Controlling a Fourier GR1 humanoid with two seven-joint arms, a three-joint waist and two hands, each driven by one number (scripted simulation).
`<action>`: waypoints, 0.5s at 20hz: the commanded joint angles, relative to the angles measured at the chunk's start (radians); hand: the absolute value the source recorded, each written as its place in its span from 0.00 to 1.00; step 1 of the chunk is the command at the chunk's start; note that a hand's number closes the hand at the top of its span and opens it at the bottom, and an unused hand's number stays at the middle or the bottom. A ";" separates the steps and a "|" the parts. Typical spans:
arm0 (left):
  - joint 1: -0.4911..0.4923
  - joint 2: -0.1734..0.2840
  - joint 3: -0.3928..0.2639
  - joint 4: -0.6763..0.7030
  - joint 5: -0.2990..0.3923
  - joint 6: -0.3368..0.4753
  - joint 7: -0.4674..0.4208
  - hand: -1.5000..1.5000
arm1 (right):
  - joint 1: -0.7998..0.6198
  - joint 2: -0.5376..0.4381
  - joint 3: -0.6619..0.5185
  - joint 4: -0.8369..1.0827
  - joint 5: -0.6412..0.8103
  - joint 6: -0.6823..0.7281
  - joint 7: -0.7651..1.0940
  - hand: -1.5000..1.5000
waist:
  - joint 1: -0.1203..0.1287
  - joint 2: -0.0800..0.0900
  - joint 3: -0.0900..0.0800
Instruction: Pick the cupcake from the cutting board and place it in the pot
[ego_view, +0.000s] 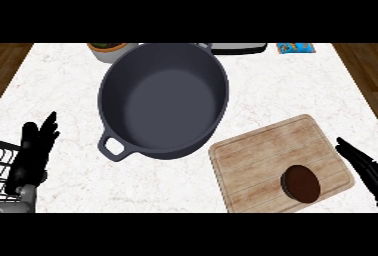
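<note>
Cupcake (300, 183) sits on the cutting board (251, 155), at 4 o'clock from the empty pot (164, 97). Left hand (33, 147) and right hand (362, 165): fingers straight, holding nothing.

Pot: large dark grey round metal pot (164, 99) on white marble tabletop (295, 85), centre-left; its loop handle (113, 147) at near-left.
Board: pale wooden rectangular cutting board (279, 165) on tabletop, near-right of pot, just beside it, tilted.
Cupcake: dark brown round cupcake (300, 183) on board, near-right part.
Far edge: bowl w/ greens (109, 50) behind pot's left; grey tray (238, 48) behind pot's right; blue packet (297, 47) further right.
L hand (33, 150): left edge, well apart from pot.
R hand (361, 165): right edge, just beside board.
</note>
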 joint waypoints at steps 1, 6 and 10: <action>-0.020 0.030 0.026 0.032 -0.012 -0.011 -0.001 0.50 | 0.083 -0.123 -0.030 -0.137 0.113 0.069 0.207 0.00 | 0.012 0.003 0.001; -0.061 0.031 0.024 0.044 -0.019 -0.015 0.012 0.50 | 0.118 -0.260 -0.041 -0.267 0.141 0.273 0.442 0.00 | 0.021 0.008 0.000; -0.057 0.037 0.014 0.013 -0.020 -0.024 0.037 0.50 | 0.107 -0.311 0.039 -0.381 0.104 0.443 0.643 0.00 | 0.047 0.010 0.001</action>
